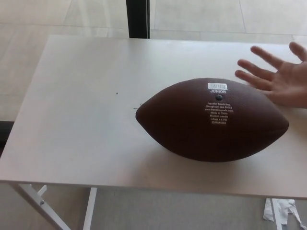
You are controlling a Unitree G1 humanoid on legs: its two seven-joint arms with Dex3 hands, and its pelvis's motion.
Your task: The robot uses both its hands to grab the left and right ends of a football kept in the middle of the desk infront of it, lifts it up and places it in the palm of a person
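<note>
One brown football (212,120) on desk (81,115), white "JUNIOR" print on top. One person's hand (280,76), palm up, fingers spread, just behind ball's right end.

Person's hand (283,79) cut off at right edge, wrist unseen. Small print on football (212,120) too tiny to read below "JUNIOR". Table (72,120) right end cropped.

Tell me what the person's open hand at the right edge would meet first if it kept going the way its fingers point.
Nothing, apparently: the person's hand points up-left over bare desk, passing behind the football. Depth is unclear.
</note>
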